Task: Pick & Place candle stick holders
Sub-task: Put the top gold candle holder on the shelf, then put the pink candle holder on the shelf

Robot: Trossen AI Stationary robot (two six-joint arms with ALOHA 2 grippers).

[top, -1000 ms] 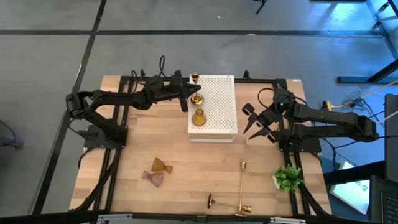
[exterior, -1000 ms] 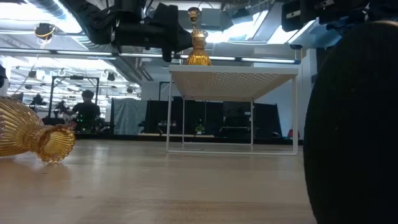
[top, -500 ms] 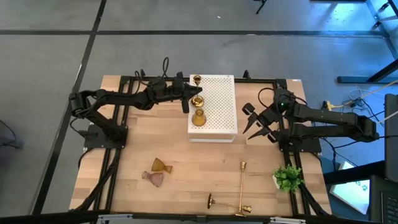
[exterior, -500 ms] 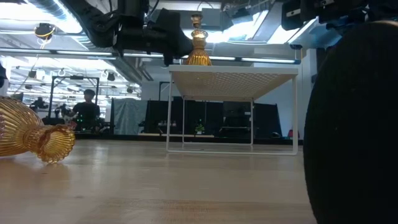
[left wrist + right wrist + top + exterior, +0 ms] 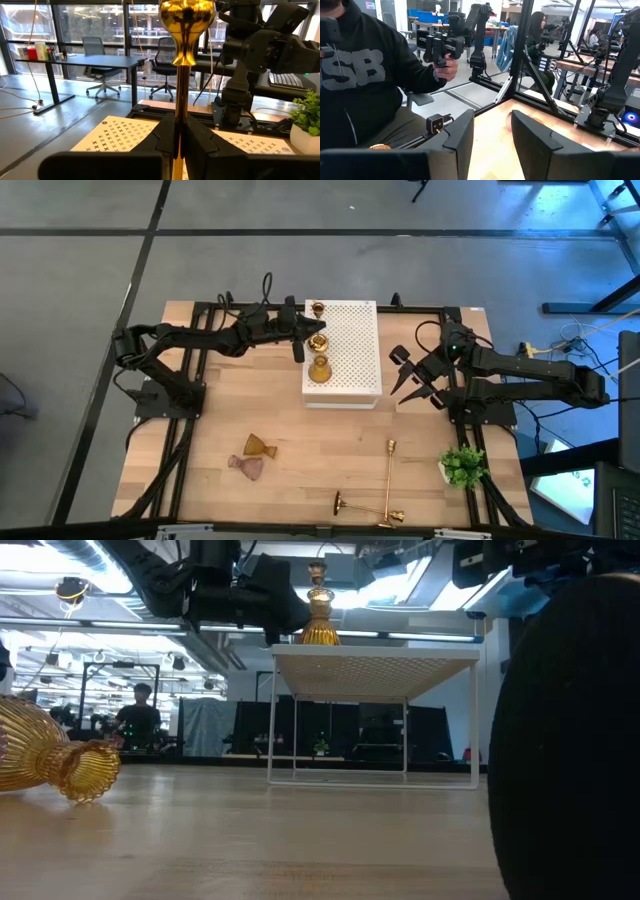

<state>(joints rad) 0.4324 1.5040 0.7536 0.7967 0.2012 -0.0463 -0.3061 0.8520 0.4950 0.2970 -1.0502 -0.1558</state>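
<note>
Brass candlestick (image 5: 181, 75) stands upright, its stem clamped between the left hand's (image 5: 312, 332) fingers above the white box (image 5: 350, 370).

Legible text: one item only. Large pale block letters "SB" on chest of dark hoodie (image 5: 357, 75) worn by person in room, seen beyond right arm's fingers (image 5: 455, 132) in right wrist view; preceding letters hidden. White box top (image 5: 117, 135) just beyond left arm's fingers (image 5: 167, 135) carries rows of small x marks, no words. Nothing else readable.
</note>
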